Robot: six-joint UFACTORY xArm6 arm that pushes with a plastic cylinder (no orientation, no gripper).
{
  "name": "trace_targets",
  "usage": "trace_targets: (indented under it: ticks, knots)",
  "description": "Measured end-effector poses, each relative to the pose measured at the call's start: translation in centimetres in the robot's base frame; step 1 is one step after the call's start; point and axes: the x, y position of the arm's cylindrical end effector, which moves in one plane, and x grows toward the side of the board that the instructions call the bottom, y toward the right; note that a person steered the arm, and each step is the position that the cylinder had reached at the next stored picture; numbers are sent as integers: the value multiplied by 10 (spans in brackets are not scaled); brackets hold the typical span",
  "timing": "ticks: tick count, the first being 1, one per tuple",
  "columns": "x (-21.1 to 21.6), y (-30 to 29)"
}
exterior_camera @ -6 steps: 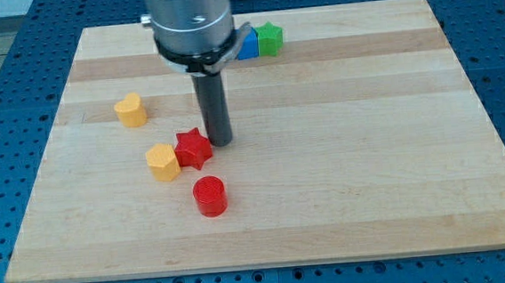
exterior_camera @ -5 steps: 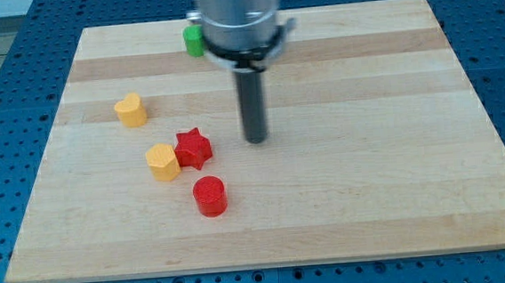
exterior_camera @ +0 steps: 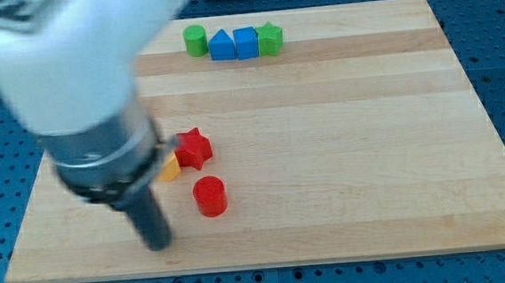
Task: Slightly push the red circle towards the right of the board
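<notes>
Red circle (exterior_camera: 209,196): lower-left part of board, near bottom edge, untouched. My tip (exterior_camera: 159,245), a bare rod with nothing to open or close, sits apart at its left, likely placed for a rightward push. Yellow block (exterior_camera: 171,168), red star (exterior_camera: 193,148) just above; green and blue blocks line the top edge.

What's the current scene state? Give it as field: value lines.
tip: my tip on the board, toward the view's left and slightly below the red circle, not touching
red star: above the circle
yellow block: mostly hidden by the arm
top row, left to right: green cylinder, blue triangle, blue cube, green block
</notes>
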Motion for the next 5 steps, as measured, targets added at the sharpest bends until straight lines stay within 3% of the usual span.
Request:
trace_targets:
  ticks: [1, 3, 5]
  knots:
    - [-23, 13]
    - [-50, 116]
    - [-79, 123]
